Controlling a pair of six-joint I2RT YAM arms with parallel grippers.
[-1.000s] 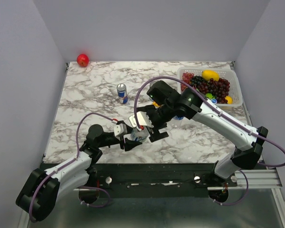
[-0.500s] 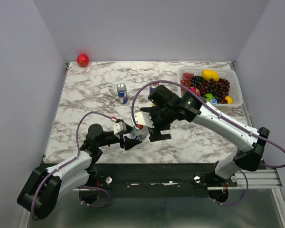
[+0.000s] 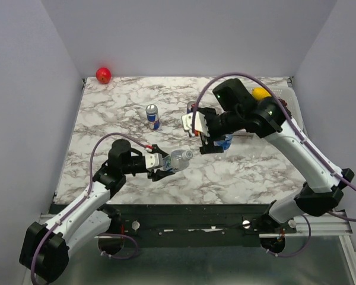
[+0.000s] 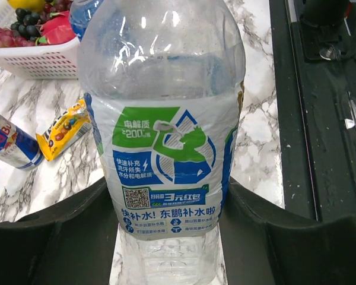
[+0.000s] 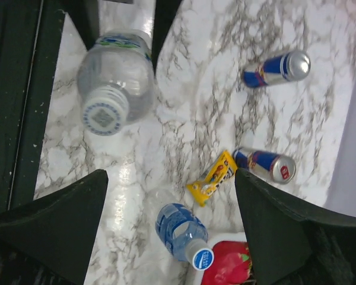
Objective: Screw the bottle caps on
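Right gripper (image 3: 215,141) pulled away, bottle (image 3: 177,159) tilted

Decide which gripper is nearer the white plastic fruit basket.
Right. The right gripper hangs open close by the white plastic fruit basket; the left gripper, clamping a clear plastic water bottle, is much farther off, toward the near edge.

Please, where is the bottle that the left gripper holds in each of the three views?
Top external: the bottle is left of centre, tilted in the left gripper.
Left wrist: bottle fills the middle.
Right wrist: bottle upper left, cap toward the camera.
Landmark: yellow snack packet, in both wrist views.
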